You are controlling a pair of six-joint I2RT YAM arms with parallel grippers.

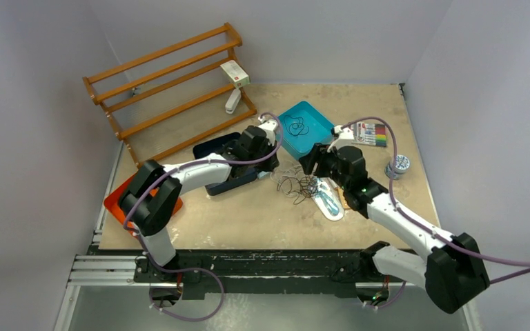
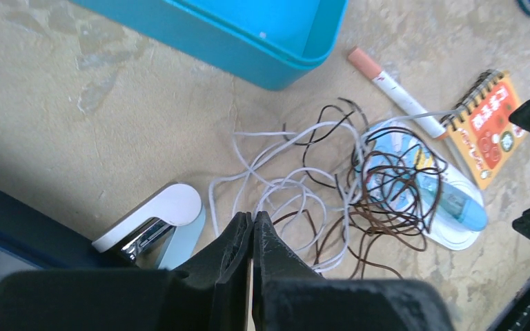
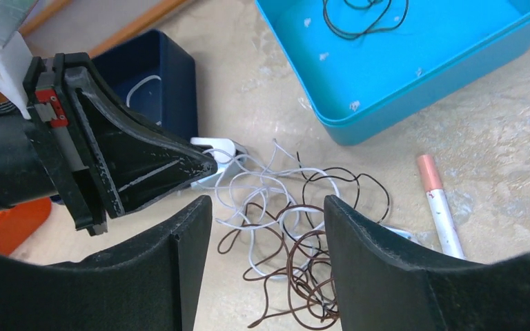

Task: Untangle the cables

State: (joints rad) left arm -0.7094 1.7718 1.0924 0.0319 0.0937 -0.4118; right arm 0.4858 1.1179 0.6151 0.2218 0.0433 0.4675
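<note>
Cables (image 2: pixel 347 207) tangle beside teal bin's (image 3: pixel 400 103) edge; left claw (image 2: pixel 252 224) clenched, right claw (image 3: pixel 268 203) spread wide above them.

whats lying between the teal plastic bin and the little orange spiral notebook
A white pen with a pinkish cap lies between the teal bin and the orange notebook, clearest in the left wrist view.

We log a white cable (image 3: pixel 255 181), a dark brown cable (image 3: pixel 297 269), a black cable (image 3: pixel 366 17); turquoise bin (image 3: pixel 414 89); orange spiral notebook (image 2: pixel 490 127); navy box (image 3: pixel 152 76).
</note>
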